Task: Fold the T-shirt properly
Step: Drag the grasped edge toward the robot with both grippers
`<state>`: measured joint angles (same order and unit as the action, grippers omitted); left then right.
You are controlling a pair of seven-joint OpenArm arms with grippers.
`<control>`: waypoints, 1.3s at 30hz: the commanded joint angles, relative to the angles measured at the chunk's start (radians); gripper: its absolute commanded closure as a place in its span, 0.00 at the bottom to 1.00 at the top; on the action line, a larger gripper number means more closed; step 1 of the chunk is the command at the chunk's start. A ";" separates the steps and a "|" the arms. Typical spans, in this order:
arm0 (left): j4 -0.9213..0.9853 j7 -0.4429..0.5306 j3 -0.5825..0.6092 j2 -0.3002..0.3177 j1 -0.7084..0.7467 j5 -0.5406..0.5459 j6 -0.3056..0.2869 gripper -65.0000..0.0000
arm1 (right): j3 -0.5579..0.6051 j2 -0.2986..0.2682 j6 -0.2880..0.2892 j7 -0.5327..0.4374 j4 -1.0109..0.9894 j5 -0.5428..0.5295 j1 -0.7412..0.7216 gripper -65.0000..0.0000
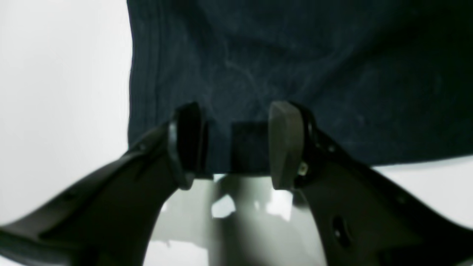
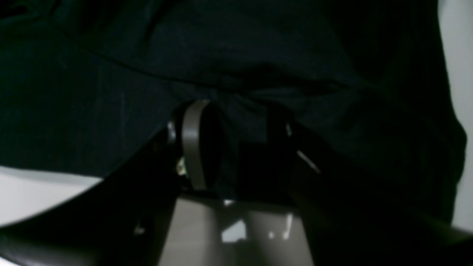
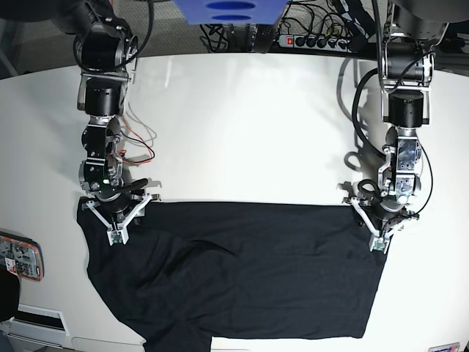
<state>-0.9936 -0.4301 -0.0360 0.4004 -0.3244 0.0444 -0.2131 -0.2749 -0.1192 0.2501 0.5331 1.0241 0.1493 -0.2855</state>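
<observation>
The black T-shirt (image 3: pixel 242 271) lies spread on the white table (image 3: pixel 242 125), its far edge a straight line between my two grippers. My left gripper (image 3: pixel 378 233) is at the shirt's far right corner. In the left wrist view the left gripper (image 1: pixel 238 111) has its jaws apart, resting on the T-shirt (image 1: pixel 295 55) astride its edge. My right gripper (image 3: pixel 115 231) is at the far left corner. In the right wrist view the right gripper (image 2: pixel 236 111) also has its jaws apart, with wrinkled T-shirt (image 2: pixel 92 92) fabric between them.
A power strip (image 3: pixel 308 40) and cables lie at the table's back. Red and black wires (image 3: pixel 135 139) trail beside the right arm. A colourful flat object (image 3: pixel 18 257) sits at the left edge. The shirt's lower left reaches the table's front edge.
</observation>
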 commanded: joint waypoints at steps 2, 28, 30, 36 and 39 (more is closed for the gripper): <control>0.008 0.017 -0.006 0.016 -0.025 -0.001 0.005 0.58 | -0.002 -0.009 -0.007 -0.009 0.015 0.002 -0.024 0.65; -0.095 0.130 -0.123 0.027 0.221 0.133 0.008 0.58 | -0.001 -0.009 -0.007 0.052 0.361 0.003 0.176 0.65; -0.095 0.130 -0.124 0.028 0.219 0.133 0.008 0.58 | -0.001 -0.009 -0.007 0.075 0.378 0.003 0.173 0.65; -0.095 0.130 -0.124 0.028 0.222 0.133 0.008 0.58 | -0.001 -0.009 -0.007 0.083 0.258 0.002 0.130 0.65; -0.095 0.130 -0.124 0.028 0.224 0.131 0.008 0.58 | -0.001 -0.009 -0.007 0.083 0.243 0.002 0.093 0.65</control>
<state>-1.0859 -0.2543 -0.1558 0.4129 -0.1017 0.2058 -0.2142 -0.2729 -0.1196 0.2459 0.6487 1.2461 0.1577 -0.1589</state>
